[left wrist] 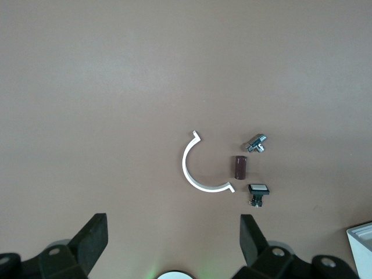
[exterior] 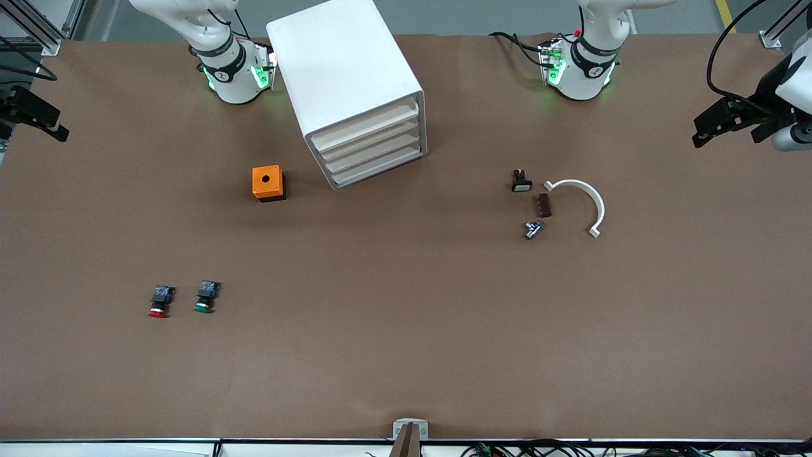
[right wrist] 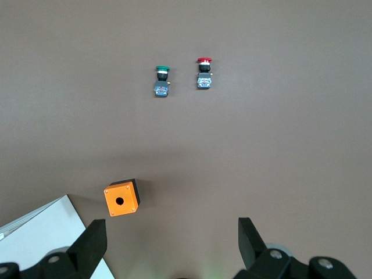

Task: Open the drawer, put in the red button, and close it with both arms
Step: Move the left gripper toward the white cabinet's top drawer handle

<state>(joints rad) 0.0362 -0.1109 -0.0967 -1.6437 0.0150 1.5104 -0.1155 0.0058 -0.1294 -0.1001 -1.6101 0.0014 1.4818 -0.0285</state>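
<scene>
The tiny red-capped, black-bodied push button (exterior: 159,303) lies beside its green-capped twin (exterior: 205,297), seemingly on its side. The left gripper (left wrist: 171,241) and the right gripper (right wrist: 170,241) hang spread wide above the brown table (exterior: 406,330).

Red button (exterior: 159,303) lies beside green button (exterior: 205,298), nearer than cabinet (exterior: 353,89).

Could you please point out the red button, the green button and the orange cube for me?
red button (exterior: 159,303), front view, on its black body above the red cap.
green button (exterior: 205,297), front view, on its black body.
orange cube (exterior: 267,181), front view, on its top face.
</scene>
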